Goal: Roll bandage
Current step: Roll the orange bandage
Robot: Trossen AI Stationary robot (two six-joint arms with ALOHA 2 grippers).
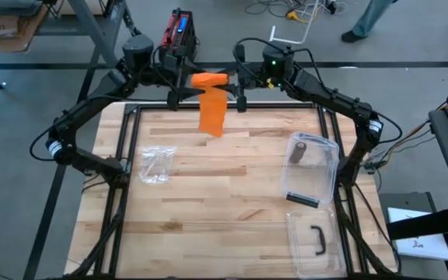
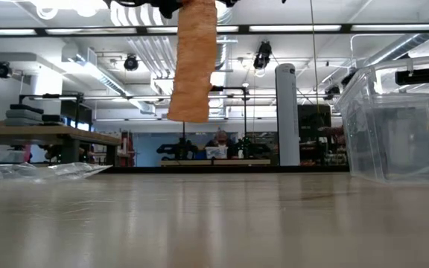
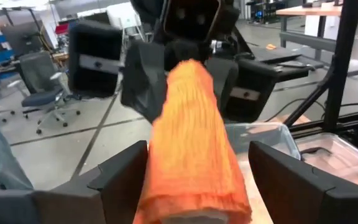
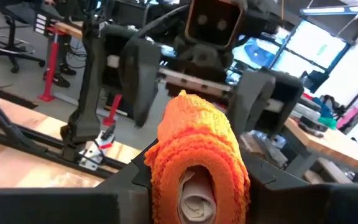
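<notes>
High view, arms: both arms reach in toward each other above the far edge of the bench, the left tool and the right tool facing across an orange bandage.
High view, bandage: its rolled end sits level between the two tools, and a loose strip hangs down from it over the far part of the bench.
High view, surroundings: a crumpled clear bag lies toward the left side; a clear box and its lid lie toward the right, well apart from the bandage; the middle of the bench is open.
Low view, bandage: the strip hangs from the top edge, its lower end well clear of the bench surface; the bag lies low at left and the box stands at right.
Left wrist view, left tool: its fingers stand apart on either side of the roll, a gap showing only on the right side.
Right wrist view, right tool: its fingers are clamped against both sides of the roll, whose white core faces the camera.
</notes>
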